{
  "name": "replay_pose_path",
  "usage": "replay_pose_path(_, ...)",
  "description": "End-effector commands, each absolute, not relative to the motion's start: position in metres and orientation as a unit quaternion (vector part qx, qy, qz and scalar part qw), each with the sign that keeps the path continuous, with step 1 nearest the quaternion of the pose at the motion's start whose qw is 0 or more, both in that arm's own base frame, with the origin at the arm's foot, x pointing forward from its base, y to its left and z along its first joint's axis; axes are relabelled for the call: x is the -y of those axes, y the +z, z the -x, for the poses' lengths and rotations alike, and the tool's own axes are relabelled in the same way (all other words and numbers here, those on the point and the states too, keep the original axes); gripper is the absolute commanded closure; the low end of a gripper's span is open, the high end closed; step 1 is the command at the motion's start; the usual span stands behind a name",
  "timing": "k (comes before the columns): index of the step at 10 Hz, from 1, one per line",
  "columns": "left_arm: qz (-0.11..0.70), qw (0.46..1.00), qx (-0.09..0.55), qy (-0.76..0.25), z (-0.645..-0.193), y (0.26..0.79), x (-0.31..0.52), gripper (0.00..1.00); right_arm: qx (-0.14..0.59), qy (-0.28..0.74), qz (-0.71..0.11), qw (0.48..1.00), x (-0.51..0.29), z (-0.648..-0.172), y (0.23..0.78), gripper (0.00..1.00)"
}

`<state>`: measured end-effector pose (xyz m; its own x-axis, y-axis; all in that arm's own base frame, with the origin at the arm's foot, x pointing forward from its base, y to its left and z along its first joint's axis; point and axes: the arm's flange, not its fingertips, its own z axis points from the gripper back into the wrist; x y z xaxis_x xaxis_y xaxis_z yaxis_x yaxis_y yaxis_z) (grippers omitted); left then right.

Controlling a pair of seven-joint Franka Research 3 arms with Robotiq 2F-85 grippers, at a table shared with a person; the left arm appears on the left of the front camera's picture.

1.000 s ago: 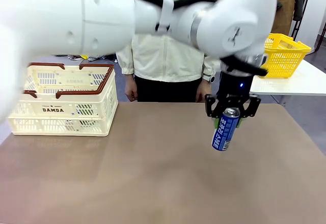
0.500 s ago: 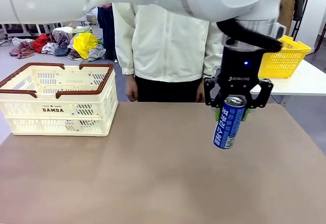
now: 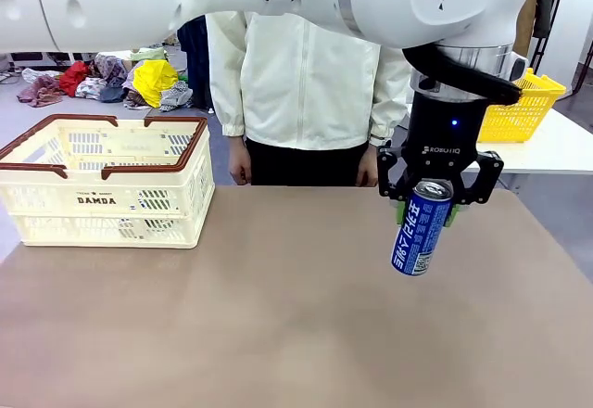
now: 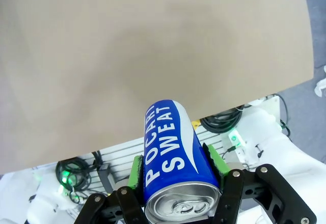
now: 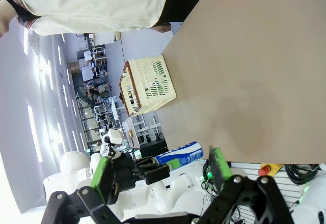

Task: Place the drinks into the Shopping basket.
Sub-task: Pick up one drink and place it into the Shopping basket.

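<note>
A blue drink can with white lettering hangs slightly tilted above the right half of the brown table, clear of the surface. My left gripper reaches across from the left and is shut on its upper part. In the left wrist view the green pads press both sides of the can, whose silver top faces the camera. The Shopping basket, cream with a brown rim, stands at the table's far left, well away from the can. My right gripper is open and holds nothing; it looks toward the basket from afar.
A person in a pale jacket stands at the far edge of the table, hands down. A yellow basket sits on a white table at the back right. Clothes lie on the floor at the back left.
My left gripper with the blue can has shifted a little to the right and toward the camera. The arm's upper links have risen, uncovering the background.
</note>
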<state>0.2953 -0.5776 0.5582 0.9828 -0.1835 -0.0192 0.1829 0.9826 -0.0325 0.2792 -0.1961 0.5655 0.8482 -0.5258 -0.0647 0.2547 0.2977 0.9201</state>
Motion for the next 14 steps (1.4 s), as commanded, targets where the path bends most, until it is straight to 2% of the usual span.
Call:
replay_pose_path(1,0.015,0.996,-0.011,-0.092,-0.295,0.557,0.577,1.0,0.123,-0.248,-0.544,0.792,0.195,-0.28,0.569,0.0)
replay_pose_path(3,0.094,0.994,0.053,-0.03,-0.329,0.629,0.5,1.0,0.123,-0.248,-0.544,0.792,0.195,-0.28,0.569,0.0)
replay_pose_path(4,0.132,0.989,0.061,0.014,-0.351,0.663,0.445,1.0,0.123,-0.248,-0.544,0.792,0.195,-0.28,0.569,0.0)
replay_pose_path(5,0.139,0.989,0.051,-0.024,-0.368,0.688,0.39,1.0,0.123,-0.248,-0.544,0.792,0.195,-0.28,0.569,0.0)
replay_pose_path(6,0.128,0.99,0.058,-0.018,-0.384,0.706,0.339,1.0,0.123,-0.248,-0.544,0.792,0.195,-0.28,0.569,0.0)
replay_pose_path(7,0.114,0.99,0.054,-0.07,-0.393,0.719,0.288,1.0,0.123,-0.248,-0.544,0.792,0.195,-0.28,0.569,0.0)
replay_pose_path(8,0.099,0.991,0.065,-0.065,-0.396,0.728,0.244,1.0,0.123,-0.248,-0.544,0.792,0.195,-0.28,0.569,0.0)
replay_pose_path(9,0.158,0.975,0.072,-0.142,-0.391,0.737,0.2,1.0,0.123,-0.248,-0.544,0.792,0.195,-0.28,0.569,0.0)
replay_pose_path(10,0.154,0.983,0.074,-0.063,-0.394,0.737,0.15,1.0,0.123,-0.248,-0.544,0.792,0.195,-0.28,0.569,0.0)
replay_pose_path(12,0.151,0.985,0.026,0.078,-0.4,0.708,0.07,1.0,0.123,-0.248,-0.544,0.792,0.195,-0.28,0.569,0.0)
replay_pose_path(14,0.164,0.973,0.029,0.159,-0.382,0.685,0.027,1.0,0.123,-0.248,-0.544,0.792,0.195,-0.28,0.569,0.0)
